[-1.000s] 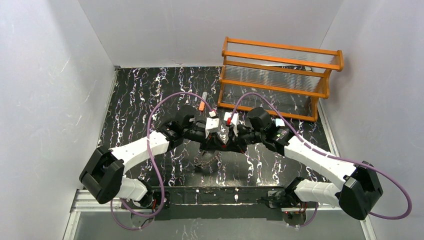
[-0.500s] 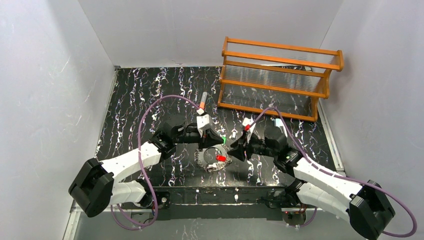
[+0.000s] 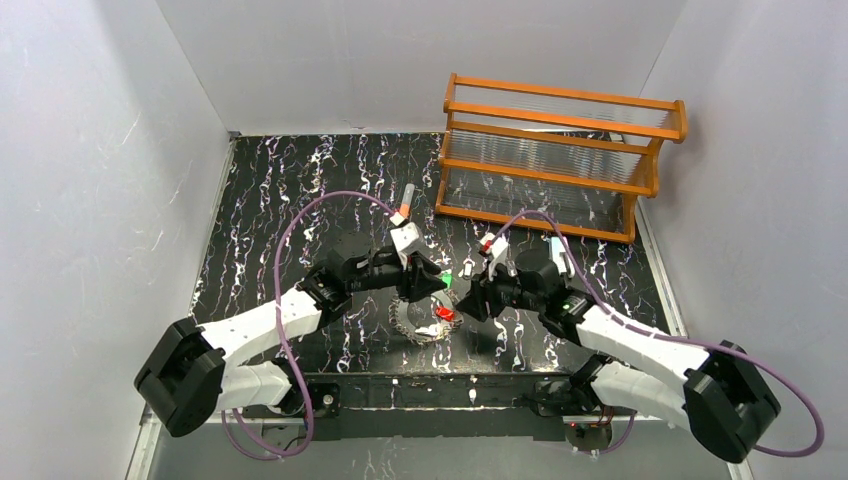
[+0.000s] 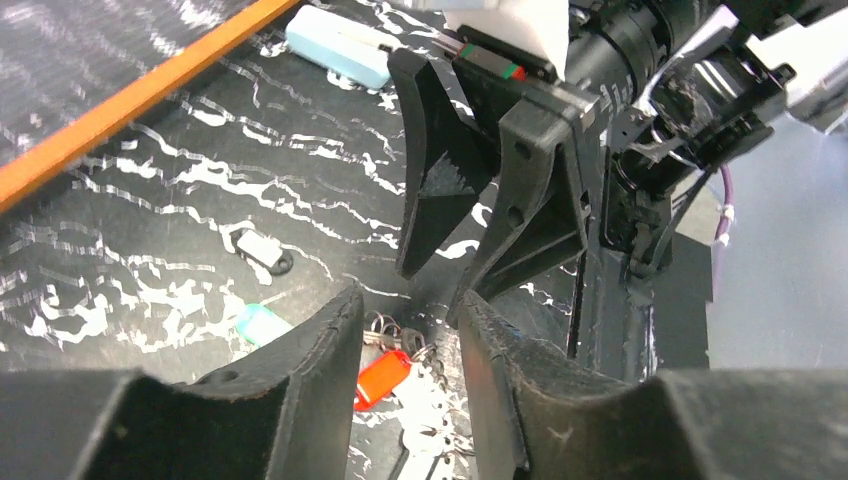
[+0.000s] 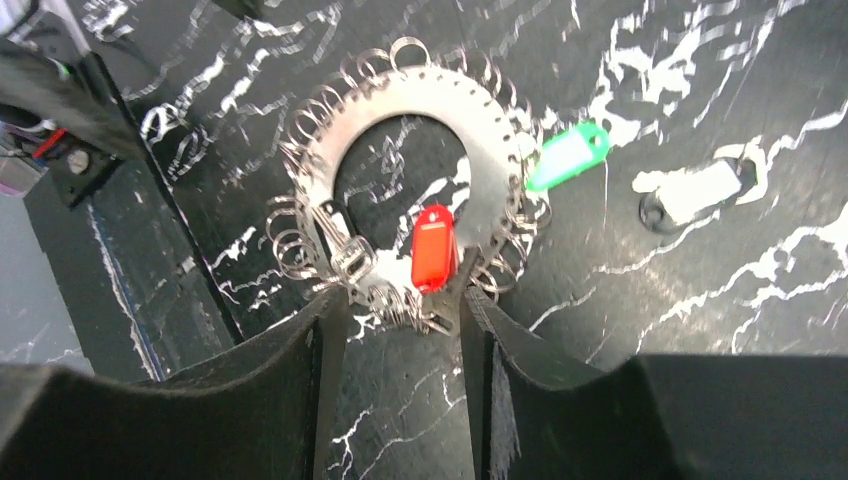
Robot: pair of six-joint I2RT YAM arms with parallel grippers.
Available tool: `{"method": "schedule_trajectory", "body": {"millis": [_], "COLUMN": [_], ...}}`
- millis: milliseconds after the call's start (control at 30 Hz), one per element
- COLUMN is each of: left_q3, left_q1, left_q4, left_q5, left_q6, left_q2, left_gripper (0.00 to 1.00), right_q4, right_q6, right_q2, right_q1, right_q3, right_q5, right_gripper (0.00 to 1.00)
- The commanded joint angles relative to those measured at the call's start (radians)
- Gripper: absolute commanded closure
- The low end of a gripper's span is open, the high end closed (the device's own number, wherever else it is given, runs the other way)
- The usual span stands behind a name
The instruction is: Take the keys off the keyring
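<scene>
- Right wrist view: keyring (image 5: pixel 400 95) lies flat on the table (image 5: pixel 650 60), with the red key (image 5: pixel 433 262) across its near rim.
- Right tool (image 5: pixel 400 305) and left tool (image 4: pixel 408 300) hang half-open and empty.
- Likely step: lining up on the red key. Next, one tool pinches it while the other pins the ring.

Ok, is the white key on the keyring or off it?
Off: the white key lies apart from the keyring, beyond the green key, touching neither.

Keyring (image 3: pixel 410 318) and red key (image 3: pixel 444 314) near left pincer (image 3: pixel 432 285), right pincer (image 3: pixel 469 300)
</scene>
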Motion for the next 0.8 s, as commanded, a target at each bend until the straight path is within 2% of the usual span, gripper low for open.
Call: {"method": "schedule_trajectory", "body": {"millis": [0, 33, 167, 367, 633, 767], "left_q3": [-0.038, -0.049, -0.022, 0.02, -0.049, -0.084], "left_q1": [-0.029, -0.036, -0.058, -0.153, -0.16, -0.16], "left_q4": [-0.039, -0.044, -0.147, -0.207, -0.158, -0.148], "left_q5": [-0.179, -0.221, -0.293, -0.417, -0.477, -0.507], "left_q6": [-0.148, -0.193, -0.337, -0.4, -0.508, -0.538], "left_q2": [-0.041, -0.036, 0.052, 0.16, 0.215, 0.242], "left_gripper": [0.58, 0.54, 0.54, 0.55, 0.66, 0.72], "right_q4": [-0.13, -0.132, -0.163, -0.099, 0.041, 0.119], "right_q6": [0.049, 0.056, 0.082, 0.124, 0.156, 0.185], "right_q2": [0.082, 0.103, 0.211, 0.297, 0.386, 0.44], "right_q1": [-0.003, -0.004, -0.004, -0.017, -0.069, -0.068], "right_q3": [0.085, 0.089, 0.115, 0.088, 0.041, 0.027], "right_q5": [0.043, 0.049, 0.075, 0.054, -0.13, -0.244], "right_gripper": [0.47, 0.48, 0.47, 0.45, 0.47, 0.53]}}
